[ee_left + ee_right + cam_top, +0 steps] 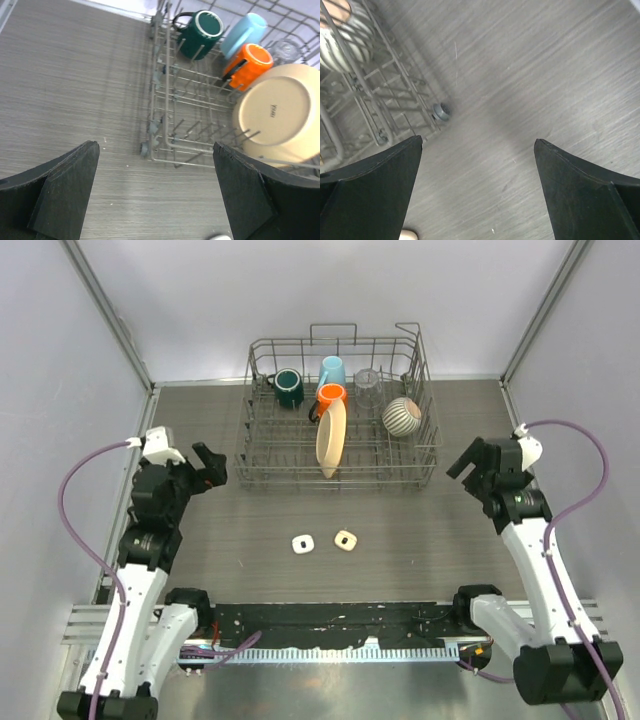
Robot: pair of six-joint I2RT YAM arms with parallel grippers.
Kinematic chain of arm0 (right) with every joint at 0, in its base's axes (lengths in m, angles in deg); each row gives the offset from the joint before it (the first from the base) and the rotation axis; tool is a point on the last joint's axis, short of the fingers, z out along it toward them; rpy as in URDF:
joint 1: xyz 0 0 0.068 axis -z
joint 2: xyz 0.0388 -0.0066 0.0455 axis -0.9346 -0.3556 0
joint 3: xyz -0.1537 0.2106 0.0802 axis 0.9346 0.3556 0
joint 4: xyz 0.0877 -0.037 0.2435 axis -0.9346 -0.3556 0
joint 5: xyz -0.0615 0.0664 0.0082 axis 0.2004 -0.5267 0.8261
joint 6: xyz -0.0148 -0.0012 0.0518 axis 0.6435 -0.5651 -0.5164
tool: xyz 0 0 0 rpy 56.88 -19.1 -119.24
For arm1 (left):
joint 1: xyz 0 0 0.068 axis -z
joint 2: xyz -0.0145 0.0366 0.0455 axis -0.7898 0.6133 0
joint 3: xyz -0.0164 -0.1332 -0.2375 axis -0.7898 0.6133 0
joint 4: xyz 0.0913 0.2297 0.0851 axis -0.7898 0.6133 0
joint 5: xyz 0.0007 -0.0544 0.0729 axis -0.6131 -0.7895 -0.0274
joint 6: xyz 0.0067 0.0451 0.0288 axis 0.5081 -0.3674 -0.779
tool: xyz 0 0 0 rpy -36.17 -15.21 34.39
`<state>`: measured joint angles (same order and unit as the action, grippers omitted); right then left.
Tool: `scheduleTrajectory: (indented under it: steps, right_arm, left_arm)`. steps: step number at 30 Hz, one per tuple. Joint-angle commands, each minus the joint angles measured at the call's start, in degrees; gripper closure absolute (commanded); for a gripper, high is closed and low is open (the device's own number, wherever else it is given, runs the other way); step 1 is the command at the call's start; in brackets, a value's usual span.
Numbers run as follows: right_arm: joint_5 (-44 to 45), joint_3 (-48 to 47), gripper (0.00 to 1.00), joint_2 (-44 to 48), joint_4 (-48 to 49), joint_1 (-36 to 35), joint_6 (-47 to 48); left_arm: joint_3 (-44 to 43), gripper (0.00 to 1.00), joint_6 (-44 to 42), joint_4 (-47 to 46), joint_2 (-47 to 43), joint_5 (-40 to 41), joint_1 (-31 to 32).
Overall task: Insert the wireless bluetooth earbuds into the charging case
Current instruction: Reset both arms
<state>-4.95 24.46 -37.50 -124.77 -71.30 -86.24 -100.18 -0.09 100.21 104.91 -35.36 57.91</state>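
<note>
Top external view: where are the earbuds?

Too small to pick out. Two little squarish cases lie on the table (pixel 400 530): a white case (pixel 303 543) and a cream case (pixel 346 540) just beside it, not touching. Each has a dark middle, and I cannot tell what sits in there.

Whereabouts on the table?

Near the middle, between the two arms and closer to the wire rack (pixel 262 462) behind than to their bases. The rack holds a green mug (pixel 290 387), a blue mug (pixel 332 370), an orange mug (pixel 332 395), a glass (pixel 368 385), a cream bowl (pixel 331 435) on edge and a striped bowl (pixel 402 416).

And the claws?

The left claw (pixel 213 468) hangs by the rack's left end with its fingers (pixel 65 195) spread wide, holding nothing. The right claw (pixel 460 462) is by the rack's right end, spread just as wide and gripping nothing. Both are well apart from the cases.
</note>
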Motion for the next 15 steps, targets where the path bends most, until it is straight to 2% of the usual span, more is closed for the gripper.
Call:
scheduleTrajectory:
  steps: [1,4,7,10,15]
  right_arm:
    - [-3.18,9.14,0.01,10.77,8.20,0.02,-0.04]
    - [-6.79,13.90,0.01,11.68,11.47,-0.68,-0.39]
    - [-0.13,17.94,0.00,11.93,12.25,-3.65,-0.74]
    - [7.78,23.21,0.00,16.49,16.90,-6.65,0.05]
    - [22.89,29.55,0.00,23.35,23.05,-12.63,3.19]
  left_arm:
    - [2.97,0.00,0.62,0.10,-8.43,-4.59,-0.38]
    - [6.67,0.00,3.36,-3.59,-13.72,-1.69,-0.38]
    - [6.26,0.00,5.81,-2.30,-13.99,3.05,-0.29]
    - [4.67,0.00,9.23,-0.10,-11.72,7.86,-0.38]
    - [3.18,0.00,9.86,2.54,-8.72,10.44,-0.38]
